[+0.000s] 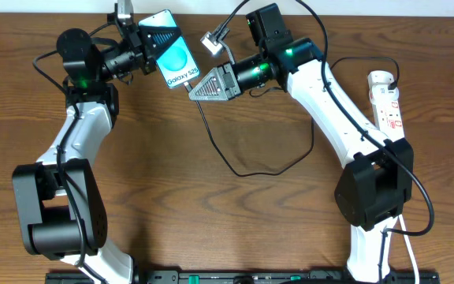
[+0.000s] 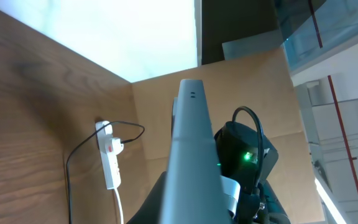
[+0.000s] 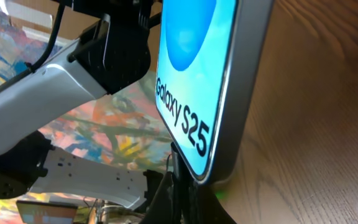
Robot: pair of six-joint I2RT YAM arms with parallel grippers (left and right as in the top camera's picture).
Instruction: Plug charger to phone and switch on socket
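My left gripper (image 1: 150, 49) is shut on the phone (image 1: 172, 54), holding it above the table at the back, with its light blue "Galaxy S25" screen facing up. In the left wrist view the phone (image 2: 189, 155) stands edge-on. My right gripper (image 1: 192, 90) is shut on the charger tip, right at the phone's (image 3: 197, 81) lower end. I cannot tell whether the tip sits in the port. The charger cable (image 1: 239, 170) loops over the table toward the right arm. The socket (image 1: 386, 99) lies at the far right, and its (image 2: 110, 155) strip carries a white plug (image 2: 120, 147).
The right arm's white link (image 1: 329, 102) crosses between the cable loop and the socket. Both arm bases (image 1: 369, 197) stand near the front edge. A cardboard wall (image 2: 154, 106) rises beyond the table's right edge.
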